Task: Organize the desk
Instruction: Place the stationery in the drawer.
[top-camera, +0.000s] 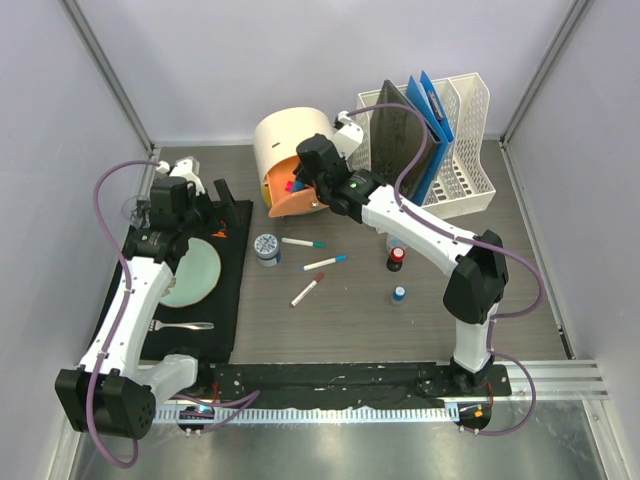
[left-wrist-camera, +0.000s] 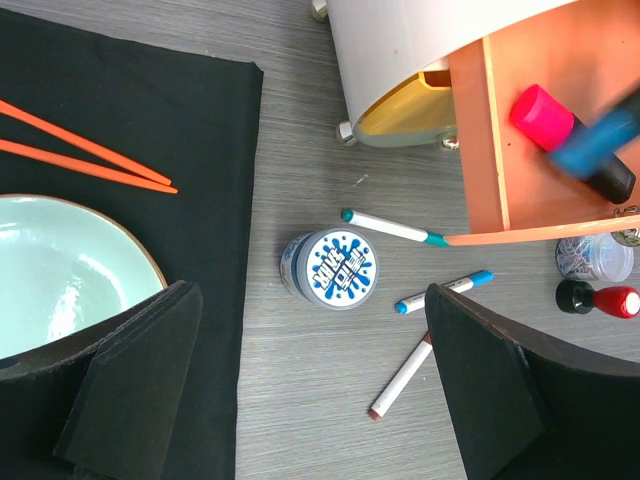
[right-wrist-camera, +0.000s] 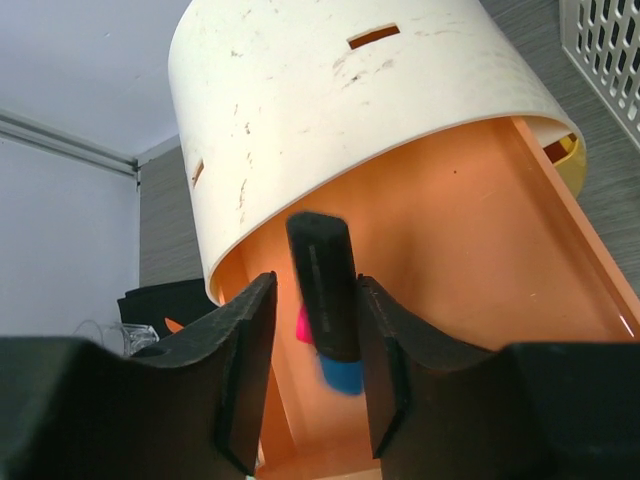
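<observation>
Three pens (top-camera: 325, 262) litter the desk (top-camera: 350, 320) beside the orange drawer (top-camera: 290, 203).
My right gripper (right-wrist-camera: 315, 300), barely apart, drops a marker (right-wrist-camera: 322, 260) in; left gripper (left-wrist-camera: 310, 320) gapes.

Dark grey-brown wood grain across the desk (top-camera: 370, 325). Cream-white round caddy (top-camera: 285, 140), its drawer (left-wrist-camera: 540, 195) bright orange, showing a pink marker (left-wrist-camera: 545, 115) and a black marker (right-wrist-camera: 325, 290) with a blue end. Just beside the drawer, a tin (left-wrist-camera: 338, 268) with blue splashes on white. Then the black mat (left-wrist-camera: 130, 90), mint-green plate (left-wrist-camera: 60, 260), orange chopsticks (left-wrist-camera: 90, 144).
</observation>
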